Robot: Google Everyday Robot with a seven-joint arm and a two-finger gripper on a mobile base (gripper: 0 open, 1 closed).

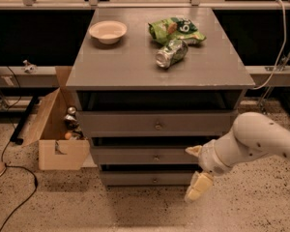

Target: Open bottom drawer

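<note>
None of the task is done: the bottom drawer (135,179) is shut, its knob (155,180) ungrasped; the gripper (197,169), spread, is held below the worktop's (130,66) front-right corner.

Gripper (190,174) hangs low right, fingers (199,186) seemingly spread.

Speckled floor (63,208), dark wall (34,42) behind.

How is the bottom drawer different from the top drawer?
The top drawer has the widest, tallest front; the bottom drawer has the narrowest, shortest one. The top drawer sits just under the tabletop; the bottom drawer sits close to the floor. The open gripper hangs by the bottom drawer's end, well below the top drawer. Both are grey with one small round knob.
</note>
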